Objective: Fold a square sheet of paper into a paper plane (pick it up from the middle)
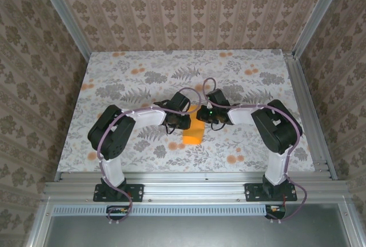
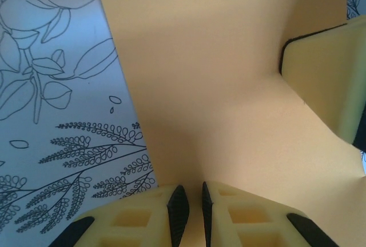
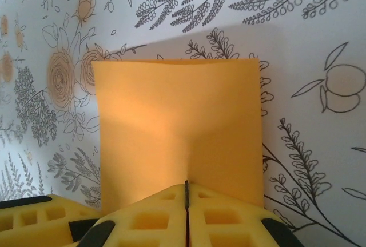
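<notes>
The square sheet of paper [image 1: 193, 135] is bright orange and looks like a narrow rectangle at the middle of the table, just below where both grippers meet. In the right wrist view the paper [image 3: 177, 121] spreads out ahead of my right gripper [image 3: 186, 183], whose jaws are pressed tight on its near edge; a soft crease runs up from them. In the left wrist view the paper [image 2: 217, 87] bends down into the narrow slit of my left gripper [image 2: 190, 192]. A right finger [image 2: 323, 75] shows at the upper right. From above, the left gripper [image 1: 184, 124] and right gripper [image 1: 203, 121] sit close together.
The table [image 1: 143, 75] has a flower-printed cloth and patterned walls on three sides. A metal rail [image 1: 189, 181] runs along the near edge by the arm bases. Both arms fold inward toward the centre.
</notes>
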You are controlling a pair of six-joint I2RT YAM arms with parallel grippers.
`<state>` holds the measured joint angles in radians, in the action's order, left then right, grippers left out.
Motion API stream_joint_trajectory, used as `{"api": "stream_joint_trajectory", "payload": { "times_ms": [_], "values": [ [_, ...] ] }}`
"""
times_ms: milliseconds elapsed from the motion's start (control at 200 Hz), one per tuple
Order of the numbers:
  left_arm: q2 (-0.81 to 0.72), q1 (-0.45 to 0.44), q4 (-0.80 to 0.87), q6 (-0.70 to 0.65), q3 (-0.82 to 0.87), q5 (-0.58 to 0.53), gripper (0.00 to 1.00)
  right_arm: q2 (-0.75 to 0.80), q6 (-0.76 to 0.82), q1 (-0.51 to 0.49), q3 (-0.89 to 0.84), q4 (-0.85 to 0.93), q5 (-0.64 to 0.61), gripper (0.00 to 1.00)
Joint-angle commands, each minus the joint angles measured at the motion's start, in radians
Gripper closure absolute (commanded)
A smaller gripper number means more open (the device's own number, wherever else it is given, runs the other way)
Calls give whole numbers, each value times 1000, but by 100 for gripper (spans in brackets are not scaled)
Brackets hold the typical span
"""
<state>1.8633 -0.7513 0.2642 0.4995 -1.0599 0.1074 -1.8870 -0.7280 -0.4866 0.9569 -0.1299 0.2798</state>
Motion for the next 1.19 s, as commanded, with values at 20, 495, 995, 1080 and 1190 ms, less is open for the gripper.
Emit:
{"api": "stream_joint_trajectory", "payload": {
  "times_ms": [20,495,995,1080,1190],
  "values": [
    [119,6,165,-32,97,-63,78,-35,37,31,22,13,-71,90],
    [121,5,184,-45,106,-72,78,-22,63,129,5,6,-105,90],
    [141,4,187,-48,77,-63,78,150,14,42,-56,-18,22,90],
    [141,5,185,-50,78,-61,78,97,-3,40,-28,-55,28,90],
    [131,6,187,-52,86,-63,78,42,5,36,21,-58,19,90]
  ]
}}
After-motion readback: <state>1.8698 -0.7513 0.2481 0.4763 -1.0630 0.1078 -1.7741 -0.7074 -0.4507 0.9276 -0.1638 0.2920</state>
